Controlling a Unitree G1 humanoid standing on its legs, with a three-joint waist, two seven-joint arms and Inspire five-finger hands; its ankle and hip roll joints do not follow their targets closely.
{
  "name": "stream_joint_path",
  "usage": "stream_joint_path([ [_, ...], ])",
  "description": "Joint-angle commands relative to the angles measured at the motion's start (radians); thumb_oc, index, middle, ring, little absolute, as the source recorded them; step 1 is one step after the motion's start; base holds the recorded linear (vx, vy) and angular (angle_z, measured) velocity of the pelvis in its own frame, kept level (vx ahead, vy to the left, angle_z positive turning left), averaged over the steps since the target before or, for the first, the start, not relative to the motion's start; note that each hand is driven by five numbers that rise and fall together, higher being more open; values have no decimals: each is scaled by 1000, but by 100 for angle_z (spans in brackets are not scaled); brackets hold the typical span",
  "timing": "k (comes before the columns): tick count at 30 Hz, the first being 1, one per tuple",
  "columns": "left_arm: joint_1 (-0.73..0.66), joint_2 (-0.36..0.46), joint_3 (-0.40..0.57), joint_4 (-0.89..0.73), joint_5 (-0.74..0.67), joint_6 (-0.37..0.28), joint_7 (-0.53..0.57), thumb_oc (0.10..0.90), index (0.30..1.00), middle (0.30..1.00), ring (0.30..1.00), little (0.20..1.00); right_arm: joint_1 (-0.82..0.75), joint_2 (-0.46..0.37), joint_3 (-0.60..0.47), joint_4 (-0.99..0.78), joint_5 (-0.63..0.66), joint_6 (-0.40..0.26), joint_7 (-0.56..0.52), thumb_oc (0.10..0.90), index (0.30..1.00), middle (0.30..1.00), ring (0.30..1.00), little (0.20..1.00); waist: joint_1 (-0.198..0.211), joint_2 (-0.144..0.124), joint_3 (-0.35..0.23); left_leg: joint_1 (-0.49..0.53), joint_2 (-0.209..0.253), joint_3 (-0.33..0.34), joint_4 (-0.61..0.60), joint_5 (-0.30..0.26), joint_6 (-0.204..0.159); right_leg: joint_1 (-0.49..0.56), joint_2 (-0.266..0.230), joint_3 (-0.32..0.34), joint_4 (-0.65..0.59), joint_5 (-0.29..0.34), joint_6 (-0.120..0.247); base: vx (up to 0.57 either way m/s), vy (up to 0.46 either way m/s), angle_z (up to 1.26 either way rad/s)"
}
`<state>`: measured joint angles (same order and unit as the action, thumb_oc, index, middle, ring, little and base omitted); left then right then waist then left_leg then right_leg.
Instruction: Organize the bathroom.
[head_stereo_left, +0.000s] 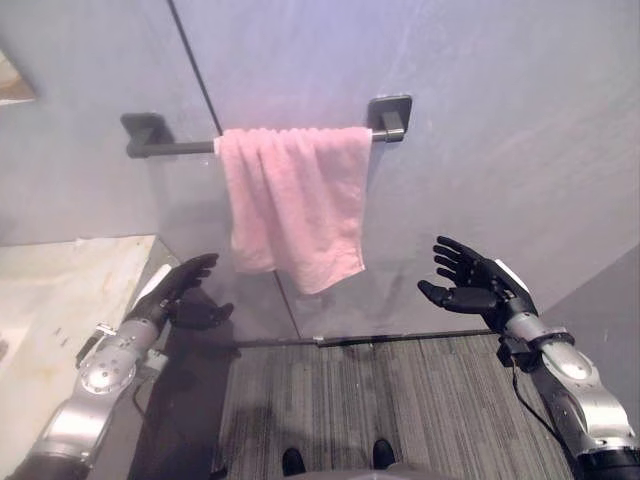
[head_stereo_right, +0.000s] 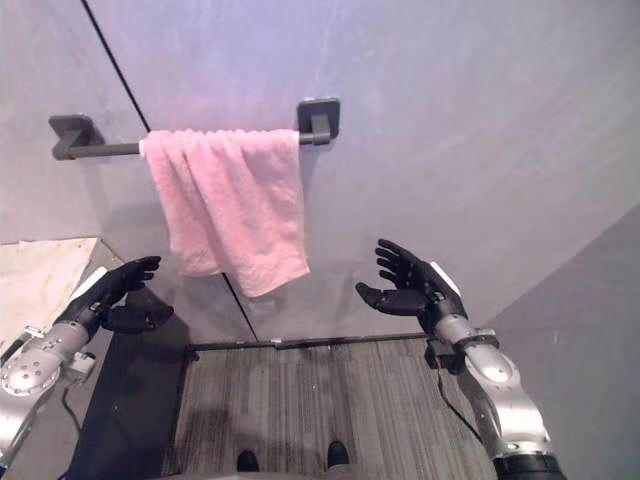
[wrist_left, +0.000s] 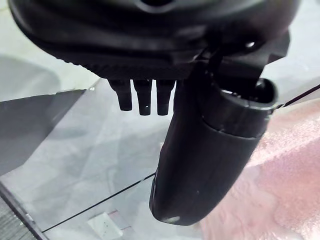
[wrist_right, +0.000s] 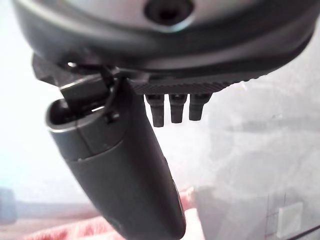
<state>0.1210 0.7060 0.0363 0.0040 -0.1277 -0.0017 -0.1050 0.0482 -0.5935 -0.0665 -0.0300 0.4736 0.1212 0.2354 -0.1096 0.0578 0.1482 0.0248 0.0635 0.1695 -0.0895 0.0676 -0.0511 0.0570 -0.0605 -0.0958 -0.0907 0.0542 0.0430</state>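
A pink towel (head_stereo_left: 292, 202) is seen draped over a dark towel bar (head_stereo_left: 172, 149) fixed to the grey wall (head_stereo_left: 500, 120), bunched toward the bar's right bracket, its lower edge hanging free above the striped floor (head_stereo_left: 400, 400). The left hand (head_stereo_left: 178, 292) is held below the towel's left side, fingers relaxed and apart, touching nothing; a pale counter (head_stereo_left: 60, 300) lies just beside it. The right hand (head_stereo_left: 470, 285) is raised well to the right of the towel, fingers spread and empty.
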Motion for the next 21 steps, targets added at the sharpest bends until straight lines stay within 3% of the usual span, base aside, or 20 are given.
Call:
stream_joint_path([
  [1,-128,55,138,-91,-49,-137,67,800,900,900,900,900,-142,-70,7,-108,-28,-36,45,800,900,900,900,900,9,-29,-70,35,86,38,4,-8,-36,-55,-21,3,4,-6,56,12,-12,13],
  [10,-154,55,110,-125,-100,-150,64,800,900,900,900,900,-256,-107,118,-137,-112,-8,45,800,900,900,900,900,38,-42,-79,39,88,18,2,-10,-36,-42,-20,-4,3,-10,58,8,-7,3],
  [16,-237,103,59,-126,-136,-170,67,800,900,900,900,900,-387,-150,211,-135,-116,22,16,800,900,900,900,900,49,-48,-92,47,94,13,2,-11,-39,-30,-19,-15,3,-14,62,31,-13,7],
  [21,-280,118,34,-120,-193,-146,74,800,900,900,900,900,-456,-162,263,-128,-116,30,-10,800,900,900,900,900,54,-50,-100,48,95,12,2,-12,-40,-28,-22,-19,3,-16,66,13,-6,5],
])
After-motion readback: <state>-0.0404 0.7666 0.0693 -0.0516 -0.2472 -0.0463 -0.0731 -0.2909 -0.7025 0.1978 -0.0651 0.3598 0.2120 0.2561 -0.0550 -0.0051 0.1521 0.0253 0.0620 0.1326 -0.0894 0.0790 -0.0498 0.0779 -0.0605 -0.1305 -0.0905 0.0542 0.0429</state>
